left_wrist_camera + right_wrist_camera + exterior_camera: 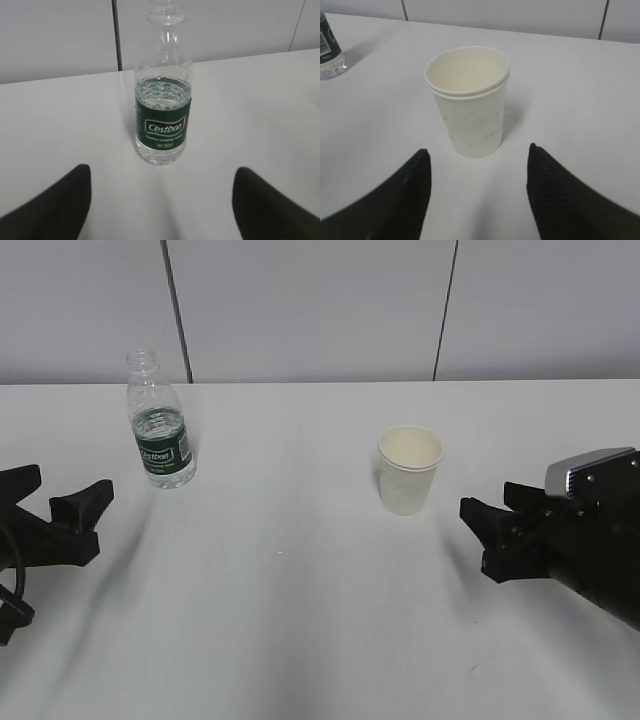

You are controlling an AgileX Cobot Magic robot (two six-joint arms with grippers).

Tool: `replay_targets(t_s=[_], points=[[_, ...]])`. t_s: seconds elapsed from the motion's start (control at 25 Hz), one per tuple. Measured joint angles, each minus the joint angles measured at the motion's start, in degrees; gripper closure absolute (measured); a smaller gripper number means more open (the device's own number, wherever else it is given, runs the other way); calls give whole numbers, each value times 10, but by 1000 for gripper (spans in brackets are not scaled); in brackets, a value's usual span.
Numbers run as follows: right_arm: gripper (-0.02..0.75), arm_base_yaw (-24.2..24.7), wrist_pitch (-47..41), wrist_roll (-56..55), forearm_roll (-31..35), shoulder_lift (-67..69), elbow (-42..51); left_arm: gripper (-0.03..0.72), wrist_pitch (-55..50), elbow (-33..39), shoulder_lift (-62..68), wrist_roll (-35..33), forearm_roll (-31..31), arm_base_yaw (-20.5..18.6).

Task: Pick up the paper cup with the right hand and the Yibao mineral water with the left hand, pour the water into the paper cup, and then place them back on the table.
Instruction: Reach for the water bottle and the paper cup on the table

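The small cream-white paper cup with a rolled rim [409,470] stands upright on the plain white surface [300,620], right of the middle, its mouth up and its long axis vertical. In the right wrist view it looks like two cups nested, since a second rim line shows just under the top one. The small clear plastic bottle with a dark green label, the Yibao mineral water [159,422], stands upright at the left rear, well apart from the cup, neck up and uncapped, with water up to about the top of the label.

The black right hand [490,525] sits low, near the cup, its jaws spread wide and touching nothing. The black left hand [70,520] is likewise low, its jaws spread and empty, with the bottle centred ahead of it in the left wrist view.

Risks from here, as I judge them: the cup is light and thin-walled, so a jaw arriving off-centre could push or tip it, and a hard squeeze could crush it or lift only the outer cup. The open bottle would spill if knocked or squeezed hard during the grasp.
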State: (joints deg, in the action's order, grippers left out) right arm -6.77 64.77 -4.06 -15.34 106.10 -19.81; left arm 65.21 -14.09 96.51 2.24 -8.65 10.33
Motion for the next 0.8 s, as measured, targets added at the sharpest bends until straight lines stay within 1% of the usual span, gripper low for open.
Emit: replay_targets(t_s=[0.4,0.48,0.64,0.8], points=[[256,0,7,-1,0,34,-1,157,1,0,7,0,-21,0],[225,0,7,-1,0,42,-2,157,2,0,13,0,-27,0],[121,0,7,-3,0,47,-15,157,2,0,19,0,-30,0],[91,0,9,-3,0,56,-43,157,2,0,21,0,-31,0]])
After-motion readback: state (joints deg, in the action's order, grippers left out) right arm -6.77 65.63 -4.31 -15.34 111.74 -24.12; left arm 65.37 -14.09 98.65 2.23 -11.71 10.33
